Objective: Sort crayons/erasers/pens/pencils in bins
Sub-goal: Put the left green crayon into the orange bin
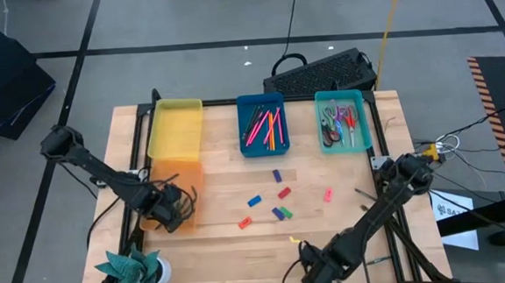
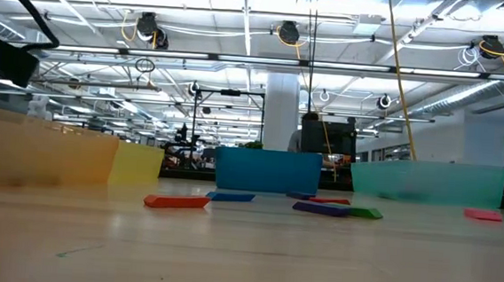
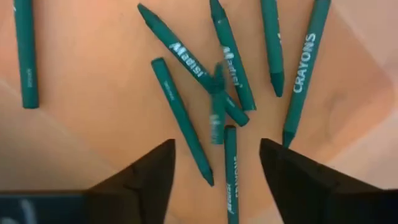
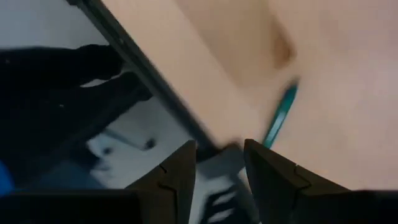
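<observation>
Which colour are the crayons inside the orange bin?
Teal green crayons, best in the left wrist view.

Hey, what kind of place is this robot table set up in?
Probably a large open lab or industrial workshop: exposed ceiling trusses, hanging cable reels, a grey taped floor.

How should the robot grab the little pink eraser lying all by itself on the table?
From straight above. The pink eraser lies flat on the bare wooden table, apart from the other erasers, so there is room for fingers all round it. Pinching across its short width, on the two long sides, probably gives the firmest hold.
</observation>
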You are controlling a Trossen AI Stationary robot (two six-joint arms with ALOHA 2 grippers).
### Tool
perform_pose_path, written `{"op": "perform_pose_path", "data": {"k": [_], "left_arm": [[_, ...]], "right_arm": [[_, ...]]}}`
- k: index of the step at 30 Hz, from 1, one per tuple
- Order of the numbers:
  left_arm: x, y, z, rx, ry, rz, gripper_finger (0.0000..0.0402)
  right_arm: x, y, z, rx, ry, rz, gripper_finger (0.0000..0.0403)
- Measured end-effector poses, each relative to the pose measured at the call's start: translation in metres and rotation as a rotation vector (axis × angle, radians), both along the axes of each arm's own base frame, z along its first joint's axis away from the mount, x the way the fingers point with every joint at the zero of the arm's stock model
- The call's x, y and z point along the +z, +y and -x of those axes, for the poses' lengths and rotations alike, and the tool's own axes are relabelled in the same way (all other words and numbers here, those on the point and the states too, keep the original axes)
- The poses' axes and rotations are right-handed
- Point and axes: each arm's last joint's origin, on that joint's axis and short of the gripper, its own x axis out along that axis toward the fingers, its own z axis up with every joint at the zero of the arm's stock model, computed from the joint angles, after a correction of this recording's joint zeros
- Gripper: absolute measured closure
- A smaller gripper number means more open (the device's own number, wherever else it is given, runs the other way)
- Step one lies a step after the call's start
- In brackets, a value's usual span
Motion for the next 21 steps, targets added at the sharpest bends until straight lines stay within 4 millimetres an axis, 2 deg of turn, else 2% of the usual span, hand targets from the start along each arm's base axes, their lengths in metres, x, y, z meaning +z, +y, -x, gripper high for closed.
{"op": "perform_pose_path", "data": {"k": [3,7,15,21], "left_arm": [[0.000,0.002,-0.002,-0.012,-0.008,-0.009,0.0135],[0.000,0.006,-0.004,-0.023,-0.020,-0.031,0.0113],[0.000,0.009,-0.006,-0.065,-0.024,-0.046,0.0108],[0.004,0.006,-0.002,-0.061,-0.048,-0.023,0.0108]], "right_arm": [[-0.004,0.005,-0.003,-0.203,0.162,-0.025,0.0275],[-0.022,0.002,0.000,-0.351,0.292,0.073,0.0275],[-0.055,-0.003,-0.006,-0.411,0.318,0.194,0.0275],[-0.073,-0.006,-0.007,-0.369,0.363,0.247,0.0292]]}}
